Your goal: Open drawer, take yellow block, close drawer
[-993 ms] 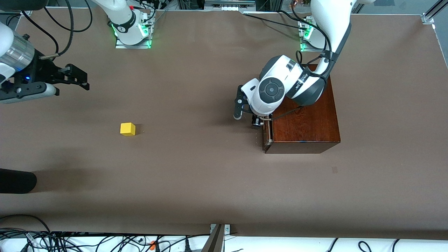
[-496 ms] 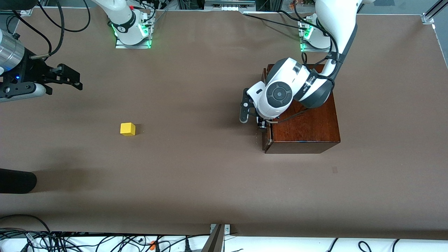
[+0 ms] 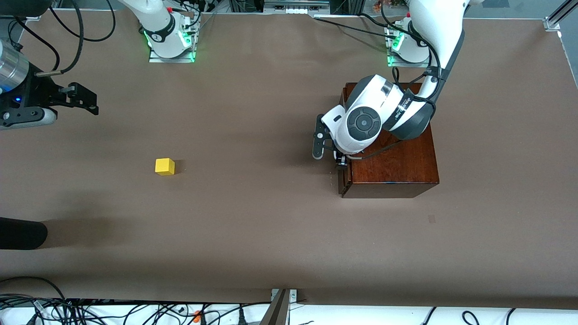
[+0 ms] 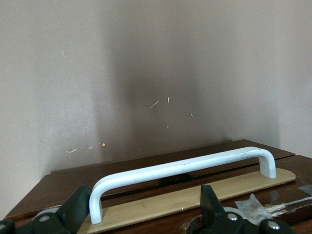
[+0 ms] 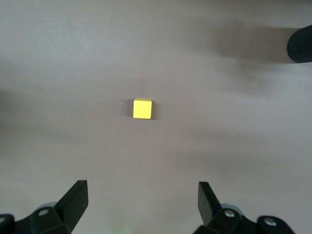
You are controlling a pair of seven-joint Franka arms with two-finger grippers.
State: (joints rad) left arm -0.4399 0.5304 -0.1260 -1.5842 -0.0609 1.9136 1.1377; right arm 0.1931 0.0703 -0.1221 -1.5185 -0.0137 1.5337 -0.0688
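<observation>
Front view gives you the wooden box (image 3: pixel 393 153) toward the left arm's end of the table, with much of its top covered by the left arm's white wrist, so you see only the edge of the drawer (image 3: pixel 343 174) front, which looks pushed in or very nearly so. The left gripper (image 3: pixel 332 155) sits at that front, low beside the box, and from the front view you can make out just one dark finger clearly. Left wrist view fills in more for you: the white handle (image 4: pixel 180 168) runs across the frame past the two dark fingertips (image 4: pixel 209 202), which stand spread, and you cannot tell whether either touches it. A strip of pale wood shows beneath the handle, and the lower part of the drawer front is cut off by the frame edge. You find the yellow block (image 3: pixel 165 166) lying on the bare brown table (image 3: pixel 253 216), well apart from the box, toward the right arm's end. The right gripper (image 3: pixel 83 101) hangs in the air over the table near that end, partly cut off by the frame edge. Right wrist view shows you its fingers spread wide and holding nothing, with the block (image 5: pixel 142 108) below on the table.
</observation>
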